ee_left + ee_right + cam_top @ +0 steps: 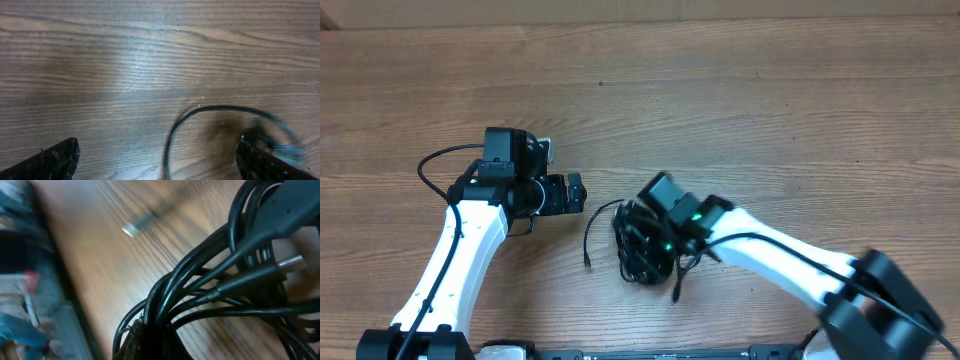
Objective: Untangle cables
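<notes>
My R end effector (645,226) clamped shut on cables (638,252) knot; L end effector (576,192) wide open, empty. Cables light, floppy, prob slick. Best grab near a plug (287,264).

Black cables (638,258) knotted in bundle, one strand looping left.

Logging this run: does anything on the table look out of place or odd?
The thin black cables hang in a knotted clump above the wooden table, one strand looping out toward the left gripper. The right gripper is shut on the clump.
</notes>
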`<state>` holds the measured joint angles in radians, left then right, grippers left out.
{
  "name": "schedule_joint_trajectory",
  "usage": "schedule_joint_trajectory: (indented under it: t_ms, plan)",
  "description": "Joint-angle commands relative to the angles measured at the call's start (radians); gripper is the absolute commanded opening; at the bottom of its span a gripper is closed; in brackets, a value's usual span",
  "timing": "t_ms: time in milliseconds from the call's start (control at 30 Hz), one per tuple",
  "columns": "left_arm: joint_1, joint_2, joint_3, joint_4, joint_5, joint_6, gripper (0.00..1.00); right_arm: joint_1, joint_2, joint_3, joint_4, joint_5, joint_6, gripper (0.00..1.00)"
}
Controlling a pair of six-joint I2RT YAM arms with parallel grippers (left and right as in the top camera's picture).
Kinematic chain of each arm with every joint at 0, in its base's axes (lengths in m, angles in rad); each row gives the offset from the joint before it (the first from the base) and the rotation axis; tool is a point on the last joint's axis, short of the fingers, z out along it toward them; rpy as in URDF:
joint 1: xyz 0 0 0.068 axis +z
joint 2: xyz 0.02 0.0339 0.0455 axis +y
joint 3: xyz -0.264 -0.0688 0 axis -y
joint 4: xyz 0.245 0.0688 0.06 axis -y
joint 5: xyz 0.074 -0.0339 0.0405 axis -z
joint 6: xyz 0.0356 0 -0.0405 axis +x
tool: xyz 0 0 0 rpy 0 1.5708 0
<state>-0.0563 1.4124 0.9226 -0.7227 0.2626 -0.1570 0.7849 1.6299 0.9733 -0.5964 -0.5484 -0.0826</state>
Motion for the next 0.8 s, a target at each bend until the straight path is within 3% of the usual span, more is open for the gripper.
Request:
schedule_joint_trajectory:
  t_ms: [0, 200, 500, 767]
  plan:
    - [0.003, 0.008, 0.002, -0.016, 0.039, 0.051, 1.00, -0.066, -0.120, 0.005, 0.009, -0.185, -0.028, 0.04]
    - [0.003, 0.008, 0.002, -0.058, 0.209, 0.266, 1.00, -0.171, -0.189, 0.005, 0.015, -0.365, -0.078, 0.04]
    - [0.003, 0.008, 0.002, -0.117, 0.679, 0.714, 1.00, -0.323, -0.190, 0.005, 0.016, -0.717, -0.109, 0.04]
    - [0.003, 0.008, 0.002, -0.022, 0.674, 0.715, 0.99, -0.434, -0.190, 0.005, 0.016, -0.949, -0.029, 0.04]
